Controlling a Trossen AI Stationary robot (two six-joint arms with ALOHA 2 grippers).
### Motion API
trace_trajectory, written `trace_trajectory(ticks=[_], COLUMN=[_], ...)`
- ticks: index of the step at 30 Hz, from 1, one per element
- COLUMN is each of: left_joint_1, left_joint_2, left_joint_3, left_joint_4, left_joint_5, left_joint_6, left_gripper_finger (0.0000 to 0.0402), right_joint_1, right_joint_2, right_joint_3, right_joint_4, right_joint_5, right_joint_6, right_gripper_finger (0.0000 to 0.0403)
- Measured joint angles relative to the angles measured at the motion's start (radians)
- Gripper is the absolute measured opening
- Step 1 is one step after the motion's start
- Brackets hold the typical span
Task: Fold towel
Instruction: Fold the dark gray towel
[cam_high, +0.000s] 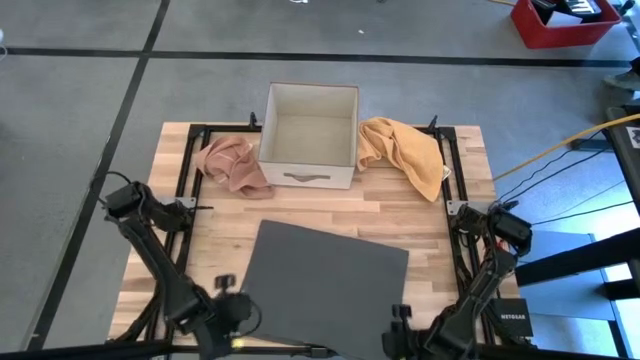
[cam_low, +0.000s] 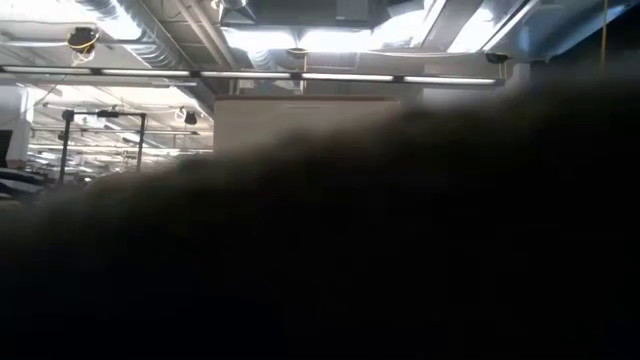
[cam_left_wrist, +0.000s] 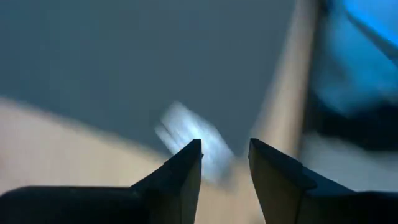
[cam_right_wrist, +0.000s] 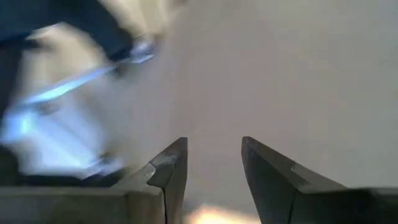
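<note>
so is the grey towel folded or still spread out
Spread or folded, cannot tell: the grey towel lies flat as one smooth, slightly skewed rectangle on the table, no layered edges visible from above.

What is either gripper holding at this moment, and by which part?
Nothing. The left gripper and right gripper both show a bare gap between their fingers, at the near edge of the grey towel, which lies flat on the table.

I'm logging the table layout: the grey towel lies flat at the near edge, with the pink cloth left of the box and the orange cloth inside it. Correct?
Not quite. In the high view the orange cloth lies on the table right of the box, not inside it. The grey towel and pink cloth are as you say.
</note>
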Motion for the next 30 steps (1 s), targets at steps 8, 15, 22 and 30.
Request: trace_trajectory(ticks=[8, 15, 22, 30], left_joint_1=[0.202, 0.316, 0.323, 0.346], left_joint_2=[0.007, 0.007, 0.002, -0.088], left_joint_3=[-0.177, -0.354, -0.394, -0.326], left_joint_4=[0.070, 0.203, 0.201, -0.030], left_joint_5=[-0.222, -0.033, -0.059, -0.155], left_joint_6=[0.087, 0.095, -0.078, -0.110], left_gripper_finger=[0.0114, 0.0114, 0.0113, 0.0113], right_joint_1=[-0.116, -0.187, -0.283, -0.331], right_joint_2=[-0.003, -0.035, -0.139, -0.326], right_joint_3=[-0.140, -0.283, -0.421, -0.393], right_joint_4=[-0.065, -0.071, -0.263, -0.322], right_joint_5=[0.177, 0.066, 0.061, 0.013], right_joint_6=[-0.066, -0.188, -0.244, -0.268], right_gripper_finger=[0.0147, 0.0147, 0.0147, 0.0147])
